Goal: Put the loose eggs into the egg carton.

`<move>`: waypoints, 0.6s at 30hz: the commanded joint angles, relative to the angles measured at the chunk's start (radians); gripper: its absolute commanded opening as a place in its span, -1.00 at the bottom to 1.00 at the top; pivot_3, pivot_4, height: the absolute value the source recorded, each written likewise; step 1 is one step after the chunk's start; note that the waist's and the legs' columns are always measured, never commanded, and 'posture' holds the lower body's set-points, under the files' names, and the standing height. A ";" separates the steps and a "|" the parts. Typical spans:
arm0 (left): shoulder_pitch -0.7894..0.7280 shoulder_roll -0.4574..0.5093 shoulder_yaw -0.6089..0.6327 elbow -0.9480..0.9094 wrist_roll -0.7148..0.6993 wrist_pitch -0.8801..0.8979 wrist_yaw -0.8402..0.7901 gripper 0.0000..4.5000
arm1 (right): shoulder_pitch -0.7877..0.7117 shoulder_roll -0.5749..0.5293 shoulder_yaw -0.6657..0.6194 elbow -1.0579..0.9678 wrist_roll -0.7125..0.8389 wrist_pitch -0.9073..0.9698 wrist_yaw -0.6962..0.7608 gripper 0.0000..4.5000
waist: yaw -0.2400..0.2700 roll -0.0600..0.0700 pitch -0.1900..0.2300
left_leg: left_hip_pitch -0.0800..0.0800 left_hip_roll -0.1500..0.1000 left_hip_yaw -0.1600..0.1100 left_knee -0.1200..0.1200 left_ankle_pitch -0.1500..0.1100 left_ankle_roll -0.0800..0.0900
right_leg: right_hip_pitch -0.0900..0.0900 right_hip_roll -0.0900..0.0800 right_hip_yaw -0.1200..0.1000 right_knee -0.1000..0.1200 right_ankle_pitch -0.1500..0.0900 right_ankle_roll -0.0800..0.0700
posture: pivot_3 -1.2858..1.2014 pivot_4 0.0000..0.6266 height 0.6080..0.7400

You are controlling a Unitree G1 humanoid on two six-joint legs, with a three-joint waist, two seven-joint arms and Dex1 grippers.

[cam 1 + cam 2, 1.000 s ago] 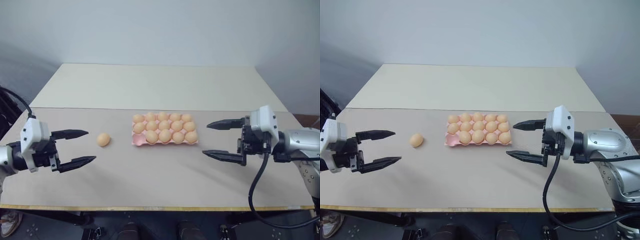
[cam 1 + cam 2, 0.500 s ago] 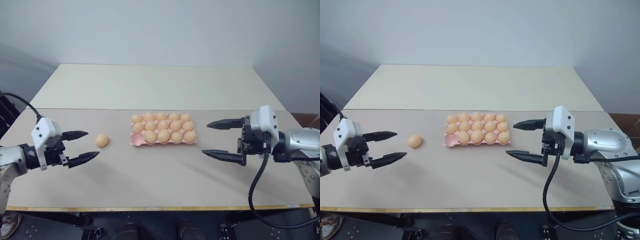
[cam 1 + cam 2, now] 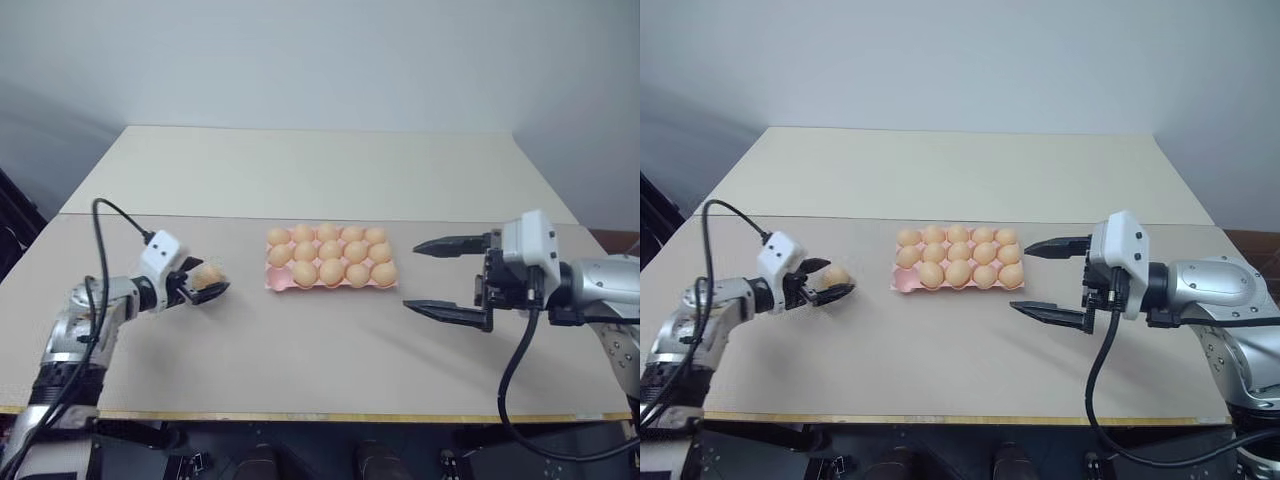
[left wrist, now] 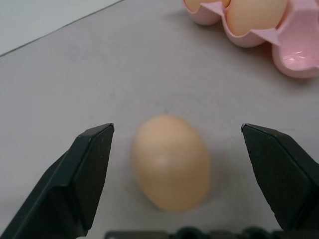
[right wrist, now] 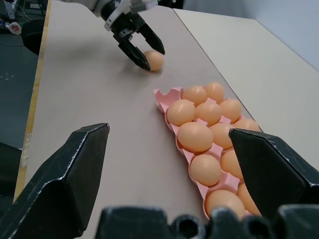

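One loose egg [image 3: 206,276], light orange-tan, lies on the table left of the egg carton [image 3: 273,283]. The carton is a pale pink tray holding several eggs, and its near-left corner cup [image 4: 299,55] stands empty. My left gripper [image 3: 840,277] is low at the table and open. Its black fingers [image 4: 75,184] stand on either side of the egg [image 4: 171,162] with a gap on both sides. My right gripper [image 3: 410,276] hovers open and empty to the right of the carton, pointing toward it.
The table has a cream far half [image 3: 300,170] and a grey-beige near half [image 3: 320,350], with the front edge [image 3: 320,415] close to me. A black cable [image 3: 100,300] loops off my left arm. A white wall stands behind the table.
My left gripper has moved forward and down to the loose egg, so its open fingers now bracket it. The egg, the carton and my right gripper have stayed put.
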 commanded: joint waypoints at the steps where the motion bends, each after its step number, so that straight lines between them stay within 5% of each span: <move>1: -0.037 -0.008 -0.029 0.059 0.049 -0.056 0.000 0.80 | 0.000 -0.013 -0.042 -0.040 0.024 0.001 -0.016 1.00 | 0.001 0.000 0.000 | 0.000 0.000 0.000 0.000 0.000 0.000 | 0.000 0.000 0.000 0.000 0.000 0.000 | 0.03 -0.52 1.00; 8: -0.057 -0.009 -0.012 0.063 0.044 -0.101 -0.035 -0.12 | 0.030 -0.009 -0.073 -0.064 0.032 0.009 -0.052 1.00 | 0.005 0.000 0.000 | 0.000 0.000 0.000 0.000 0.000 0.000 | 0.000 0.000 0.000 0.000 0.000 0.000 | 0.03 -0.52 1.00; 18: -0.214 -0.161 -0.068 0.019 -0.010 -0.135 -0.130 -0.12 | 0.018 0.002 -0.051 -0.054 0.023 -0.005 -0.068 1.00 | 0.016 0.000 0.000 | 0.000 -0.001 -0.001 0.000 0.000 0.000 | 0.001 -0.001 -0.001 0.000 0.000 0.000 | 0.03 -0.52 1.00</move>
